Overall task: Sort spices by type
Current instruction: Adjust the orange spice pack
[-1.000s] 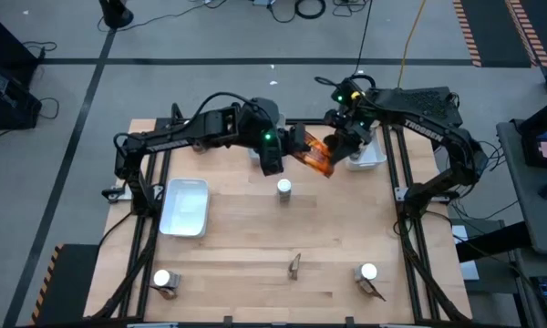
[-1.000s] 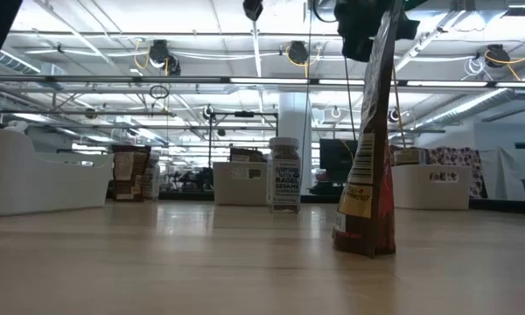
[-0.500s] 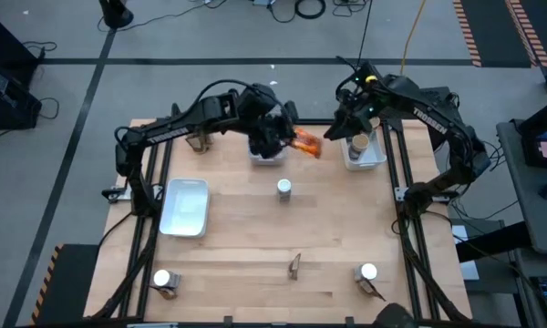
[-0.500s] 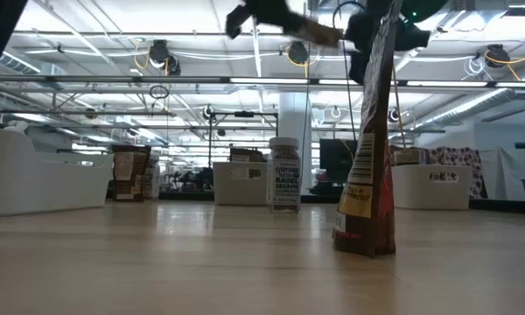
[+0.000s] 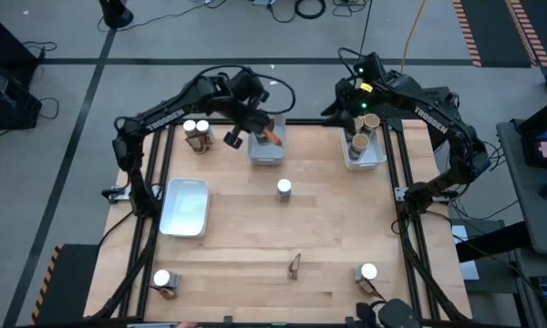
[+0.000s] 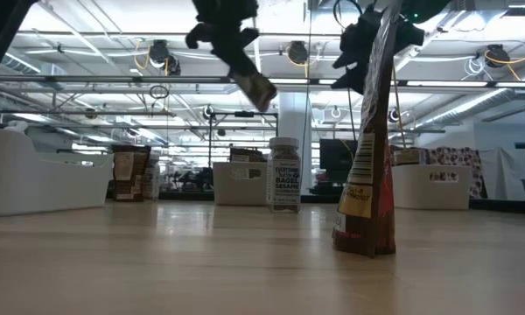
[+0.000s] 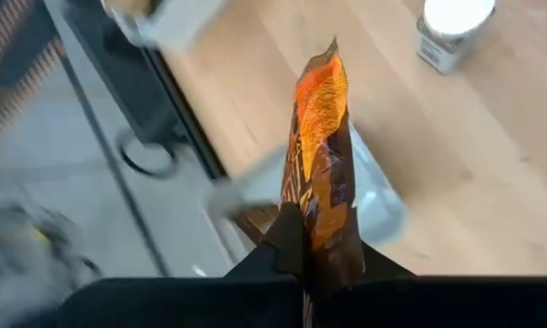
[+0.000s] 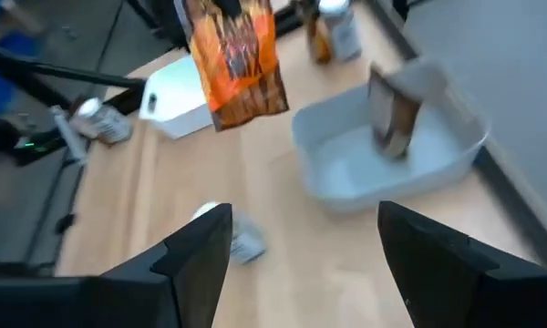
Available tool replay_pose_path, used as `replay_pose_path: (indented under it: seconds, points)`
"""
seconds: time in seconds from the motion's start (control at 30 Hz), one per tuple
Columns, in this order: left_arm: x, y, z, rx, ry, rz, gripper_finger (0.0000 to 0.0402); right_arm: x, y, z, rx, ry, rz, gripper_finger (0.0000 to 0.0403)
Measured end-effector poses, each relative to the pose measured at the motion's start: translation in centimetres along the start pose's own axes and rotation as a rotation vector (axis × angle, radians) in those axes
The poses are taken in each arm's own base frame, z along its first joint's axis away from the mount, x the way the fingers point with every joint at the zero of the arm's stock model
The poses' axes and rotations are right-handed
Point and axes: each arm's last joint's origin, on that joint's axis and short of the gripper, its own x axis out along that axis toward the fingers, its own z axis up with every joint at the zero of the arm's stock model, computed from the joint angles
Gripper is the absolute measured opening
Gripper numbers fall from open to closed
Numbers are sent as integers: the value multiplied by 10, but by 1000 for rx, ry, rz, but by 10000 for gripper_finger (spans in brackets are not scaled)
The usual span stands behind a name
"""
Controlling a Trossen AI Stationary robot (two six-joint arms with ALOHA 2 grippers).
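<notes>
Over the middle of the counter's far edge: left end effector (image 7: 310, 246), clamped on the upper end of an orange packet (image 7: 319, 155); the packet hangs in the air, clear of the counter.
Below that packet: a grey tray (image 5: 266, 155) against the far edge; the right wrist view shows 1 dark-brown packet (image 8: 392, 118) standing inside it.
Right end effector (image 8: 303, 219): fingers (image 8: 201, 246) spread wide, holding nothing, raised over the far right corner.
Far right corner: a white tray (image 5: 376, 158) with 3 tan-topped tubs (image 5: 371, 121) in it, clustered together.
Far left corner: 2 white-capped jars (image 5: 195, 127) standing together, touching or nearly so, on the bare wood.
Left edge, midway: an oblong white tray (image 5: 185, 206); I see nothing in it.
Counter centre: 1 white-capped jar (image 5: 283, 189) upright and alone, well apart from every tray; the low view shows its printed label.
Near left corner: 1 more white-capped jar (image 5: 162, 278), with a small dark item just beside it, too small to name.
Near edge, middle: 1 dark-brown packet (image 5: 294, 266) standing on its edge; in the low view it stands upright, barcode side showing.
Near right corner: 1 white-capped jar (image 5: 368, 271) with a dark packet (image 5: 374, 290) just beside it.
Sorting so far: tubs share 1 tray, packets gather at the middle tray, jars lie scattered on the wood.
</notes>
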Motion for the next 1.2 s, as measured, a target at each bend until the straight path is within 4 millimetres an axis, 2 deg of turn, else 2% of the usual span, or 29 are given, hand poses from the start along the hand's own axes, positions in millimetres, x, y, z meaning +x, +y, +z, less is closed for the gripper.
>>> replay_pose_path:
  seconds: [0.23, 0.47, 0.57, 0.7, 0.83, 0.93, 1.1, 1.2]
  points:
    - [-3, -4, -24, -303, 122, -94, 0, -1, -3, 18, -76, -139, -35, 258]
    - [-4, -6, -31, -543, 173, -115, 0, -2, -1, 31, -173, -238, -49, 258]
    - [-5, -8, -35, -638, 208, -124, 0, 3, 6, 35, -235, -250, -54, 254]
    - [-8, -9, -45, -703, 253, -148, 0, 8, 25, 39, -362, -258, -89, 238]
    - [-7, -6, -60, -769, 285, -152, 0, 6, 41, 42, -439, -259, -223, 209]
    - [-3, -6, -74, -832, 317, -170, 0, -3, 54, 43, -466, -279, -286, 176]
    - [11, -13, -89, -882, 345, -248, 0, -21, 70, 38, -467, -279, -311, 108]
    - [16, -16, -90, -918, 359, -260, 0, -31, 78, 33, -460, -263, -314, 65]
